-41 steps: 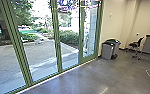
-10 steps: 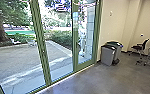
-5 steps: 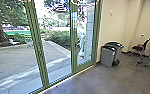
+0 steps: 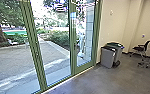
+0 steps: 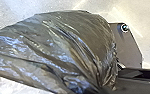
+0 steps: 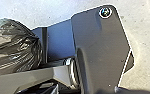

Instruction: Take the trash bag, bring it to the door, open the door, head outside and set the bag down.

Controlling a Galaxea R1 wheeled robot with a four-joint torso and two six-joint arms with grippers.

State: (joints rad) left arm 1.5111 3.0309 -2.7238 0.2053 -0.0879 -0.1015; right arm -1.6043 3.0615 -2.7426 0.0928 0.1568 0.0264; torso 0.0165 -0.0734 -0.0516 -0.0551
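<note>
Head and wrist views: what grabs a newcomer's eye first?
Probably the trash bag, dark, shiny and bulging large in the left wrist view, its folds drawn tightly together. In the head view, the green-framed glass doors dominate the left and middle, with the bright paved yard beyond. Then the gray bins by the pale wall, just right of the glass.

Open floor [image 4: 91,82] inside, glass door [image 4: 84,66] blocking the yard [image 4: 13,62], bins [image 4: 108,58] beside it.
</note>
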